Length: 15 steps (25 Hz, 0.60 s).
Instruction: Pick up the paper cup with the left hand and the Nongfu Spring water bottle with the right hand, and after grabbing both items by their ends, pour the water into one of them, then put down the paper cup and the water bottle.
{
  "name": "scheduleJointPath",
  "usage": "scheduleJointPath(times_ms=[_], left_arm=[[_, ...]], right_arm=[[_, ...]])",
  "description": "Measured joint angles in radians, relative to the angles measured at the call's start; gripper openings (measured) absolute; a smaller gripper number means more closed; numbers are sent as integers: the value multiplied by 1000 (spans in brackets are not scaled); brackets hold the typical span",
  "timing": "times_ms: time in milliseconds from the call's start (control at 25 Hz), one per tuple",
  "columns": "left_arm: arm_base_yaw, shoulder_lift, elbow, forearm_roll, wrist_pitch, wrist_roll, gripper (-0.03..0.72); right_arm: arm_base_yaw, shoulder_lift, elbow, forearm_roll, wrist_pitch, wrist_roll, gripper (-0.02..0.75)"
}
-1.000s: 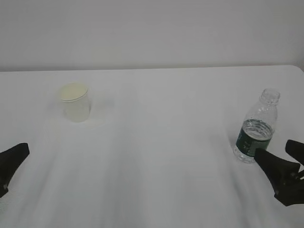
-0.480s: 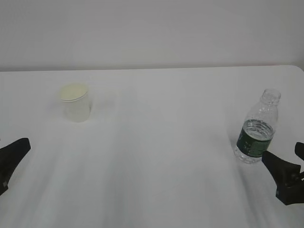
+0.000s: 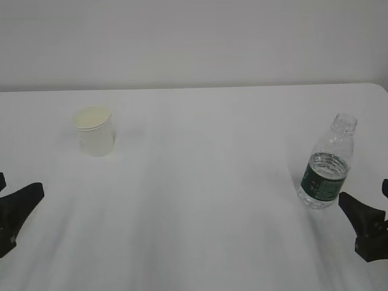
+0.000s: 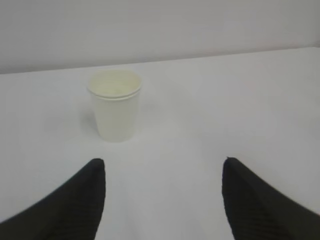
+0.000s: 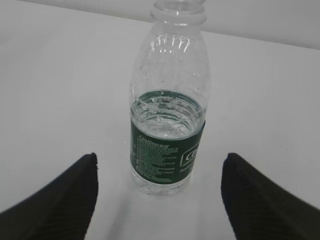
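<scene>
From my station I see a white table filling most of the exterior view, its surface smooth and matte, with faint soft streaks of shadow running toward the near edge. Its far edge runs straight across the view, and at the far right corner it rounds off. Behind that far edge stands a plain pale grey wall, unmarked and evenly lit, which both wrist views also show as a band above the table's far edge.
</scene>
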Motion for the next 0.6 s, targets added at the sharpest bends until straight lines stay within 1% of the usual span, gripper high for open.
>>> scheduleJointPath(times_ms=[120,240,320,440,600], left_arm=[[0,61,0,0,-26,19,524],[0,148,0,0,-97,43,524],[0,218,-6,0,-126,75,524],[0,313,-30,-11,-134,105,524],[0,396,-42,-19,-136,112,524]], right_arm=[[0,0,0,0,0,-1,573],[0,15,0,0,-3,-1,573],[0,39,0,0,-3,-1,573],[0,84,-6,1,-3,-1,573],[0,124,-26,1,-3,-1,573]])
